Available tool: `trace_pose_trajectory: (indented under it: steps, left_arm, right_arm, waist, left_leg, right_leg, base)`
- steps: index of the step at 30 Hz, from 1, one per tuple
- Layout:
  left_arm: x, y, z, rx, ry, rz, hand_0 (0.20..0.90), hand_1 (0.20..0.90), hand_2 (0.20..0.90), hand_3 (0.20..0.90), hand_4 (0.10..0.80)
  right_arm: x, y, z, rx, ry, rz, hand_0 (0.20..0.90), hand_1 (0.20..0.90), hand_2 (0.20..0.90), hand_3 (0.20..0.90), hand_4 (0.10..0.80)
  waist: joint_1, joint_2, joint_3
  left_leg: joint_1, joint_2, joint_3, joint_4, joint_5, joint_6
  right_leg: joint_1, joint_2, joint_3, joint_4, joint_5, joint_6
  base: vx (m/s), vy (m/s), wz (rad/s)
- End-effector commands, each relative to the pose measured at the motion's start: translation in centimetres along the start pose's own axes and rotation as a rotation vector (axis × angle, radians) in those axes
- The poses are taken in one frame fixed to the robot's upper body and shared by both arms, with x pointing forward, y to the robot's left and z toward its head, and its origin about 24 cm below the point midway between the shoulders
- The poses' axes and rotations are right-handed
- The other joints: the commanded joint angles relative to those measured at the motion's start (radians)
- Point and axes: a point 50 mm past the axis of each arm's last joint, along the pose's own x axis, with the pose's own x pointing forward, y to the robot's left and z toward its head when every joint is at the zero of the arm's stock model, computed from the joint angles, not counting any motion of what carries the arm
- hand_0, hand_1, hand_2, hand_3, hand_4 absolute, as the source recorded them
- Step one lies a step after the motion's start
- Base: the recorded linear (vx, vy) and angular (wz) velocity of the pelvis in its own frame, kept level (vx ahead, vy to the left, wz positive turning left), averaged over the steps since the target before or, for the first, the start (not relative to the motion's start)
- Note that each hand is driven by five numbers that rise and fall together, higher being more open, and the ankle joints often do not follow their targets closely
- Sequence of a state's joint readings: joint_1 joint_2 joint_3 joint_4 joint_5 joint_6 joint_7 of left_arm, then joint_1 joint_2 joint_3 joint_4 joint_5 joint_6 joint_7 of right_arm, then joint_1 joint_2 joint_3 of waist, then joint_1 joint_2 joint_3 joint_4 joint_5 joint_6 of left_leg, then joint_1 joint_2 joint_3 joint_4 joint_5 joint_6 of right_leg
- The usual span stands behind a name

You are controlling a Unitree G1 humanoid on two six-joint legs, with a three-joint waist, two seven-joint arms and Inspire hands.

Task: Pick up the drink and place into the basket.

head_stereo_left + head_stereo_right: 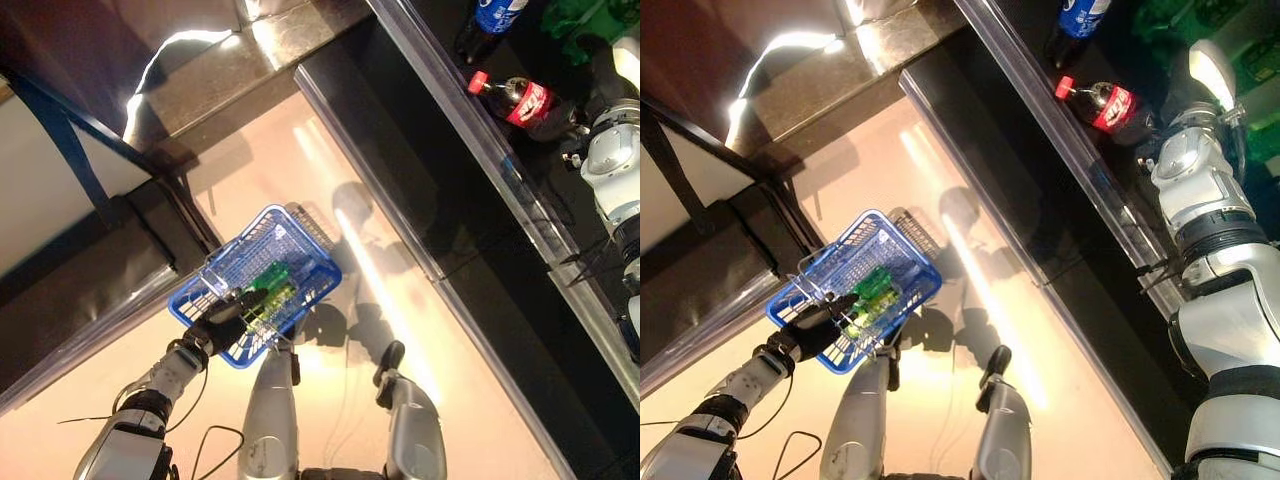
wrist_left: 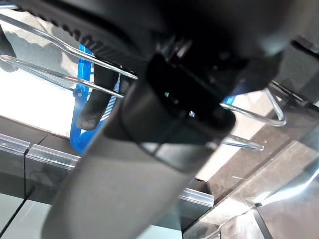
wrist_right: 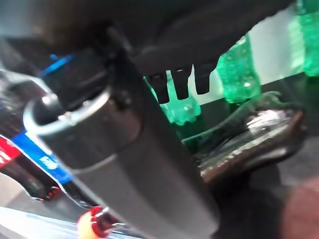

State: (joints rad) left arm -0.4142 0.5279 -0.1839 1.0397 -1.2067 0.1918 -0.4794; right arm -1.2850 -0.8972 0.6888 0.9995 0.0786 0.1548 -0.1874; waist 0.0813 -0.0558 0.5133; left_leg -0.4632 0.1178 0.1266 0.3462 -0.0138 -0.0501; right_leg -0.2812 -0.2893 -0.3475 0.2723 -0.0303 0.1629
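A blue basket [image 1: 262,280], already holding a green bottle [image 1: 272,283], is gripped by its wire handle in the left hand [image 1: 225,322], fingers curled. The red-capped cola bottle [image 1: 516,100] lies on the dark shelf [image 1: 480,130] beside the right arm; that hand's fingers cannot be made out. The bottle is judged smooth, rounded and fairly heavy, best held around its middle.

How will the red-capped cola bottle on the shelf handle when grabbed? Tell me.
The cola bottle seems to lie on its side, so a nudge would probably roll it. It looks full, so likely heavy. Smooth plastic may slip.
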Motion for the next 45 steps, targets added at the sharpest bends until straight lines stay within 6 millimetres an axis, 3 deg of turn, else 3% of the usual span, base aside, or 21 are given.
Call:
trace_pose_trajectory:
  steps: [1,15,45]
  left_arm:
    - [-0.9,-0.7,0.5,0.023,0.010,-0.186,0.300,0.300,0.300,0.200,0.100]
    - [-0.8,-1.1,0.8,0.028,0.011,-0.206,0.300,0.300,0.300,0.200,0.100]
    - [0.1,-2.1,0.5,0.019,0.014,-0.245,0.300,0.300,0.300,0.200,0.100]
  right_arm:
    - [0.6,-5.9,0.9,-0.029,-0.020,-0.115,0.900,0.900,0.900,0.900,0.800]
    - [0.7,-4.5,-0.1,0.017,-0.013,0.024,0.900,0.900,0.900,0.900,0.800]
    - [0.5,-1.3,-0.8,0.051,0.008,0.089,0.900,0.900,0.900,0.900,0.800]
  waist:
    - [0.047,-0.001,-0.078]
    - [0.056,0.012,-0.071]
    - [0.062,0.047,-0.051]
  left_leg:
    - [0.133,-0.029,0.066,-0.101,-0.103,0.043]
    - [0.119,-0.035,0.056,-0.098,-0.097,0.042]
    - [0.108,-0.047,0.051,-0.103,-0.086,0.042]
  right_leg:
    - [-0.095,0.059,0.023,0.031,0.014,0.001]
    - [-0.110,0.053,0.020,0.044,0.014,-0.002]
    - [-0.131,0.034,0.009,0.055,0.022,0.003]
  base:
    - [0.000,0.000,0.00]
    - [0.000,0.000,0.00]
    - [0.000,0.000,0.00]
